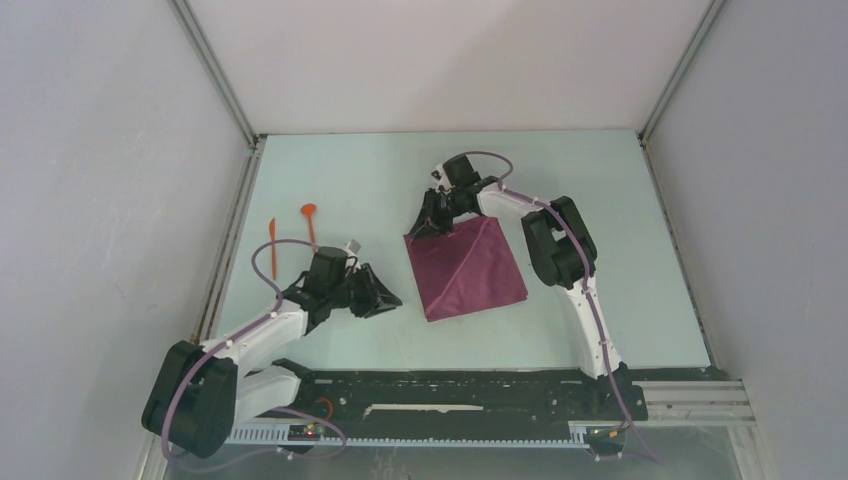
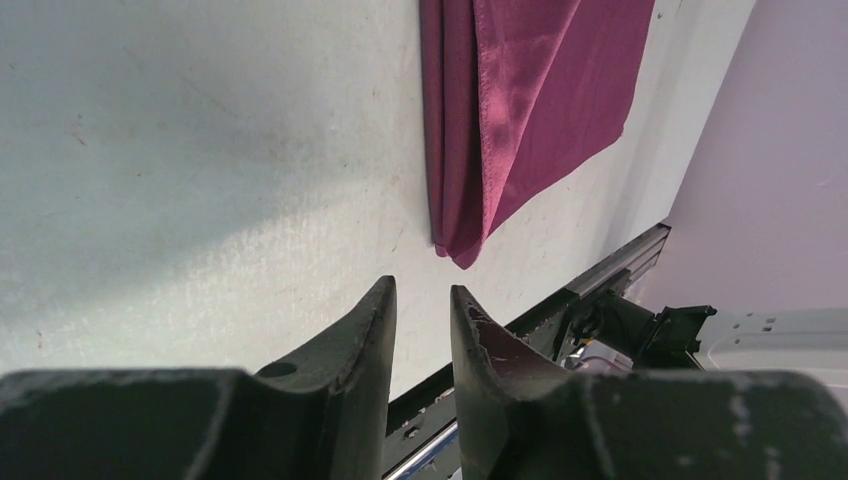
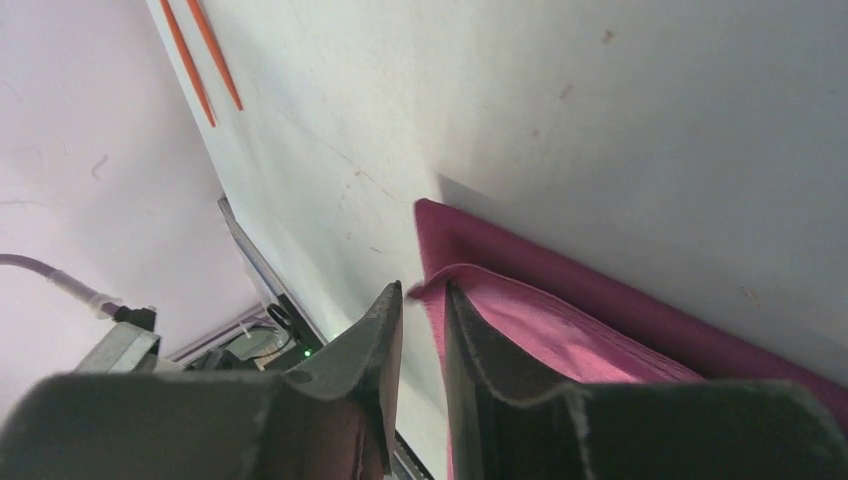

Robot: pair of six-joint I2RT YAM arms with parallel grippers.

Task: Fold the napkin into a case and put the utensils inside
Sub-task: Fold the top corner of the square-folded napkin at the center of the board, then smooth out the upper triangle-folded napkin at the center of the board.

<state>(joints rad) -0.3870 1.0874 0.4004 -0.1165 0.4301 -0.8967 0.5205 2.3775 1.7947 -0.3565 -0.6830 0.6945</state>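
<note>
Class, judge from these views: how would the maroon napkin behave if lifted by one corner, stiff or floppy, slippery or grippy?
Probably floppy: the napkin lies in thin, soft folded layers, so it would likely droop and unfold. Its slight sheen suggests a smooth, perhaps slippery weave. Being so thin, it is likely light and slides if pushed.

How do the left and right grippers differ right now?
The left gripper hangs to the left of the napkin, apart from it; the right gripper sits at the napkin's far left corner. The left's jaws stand apart on nothing; the right's touch a folded cloth layer, and whether they grip it is unclear. Both show narrow gaps.
</note>
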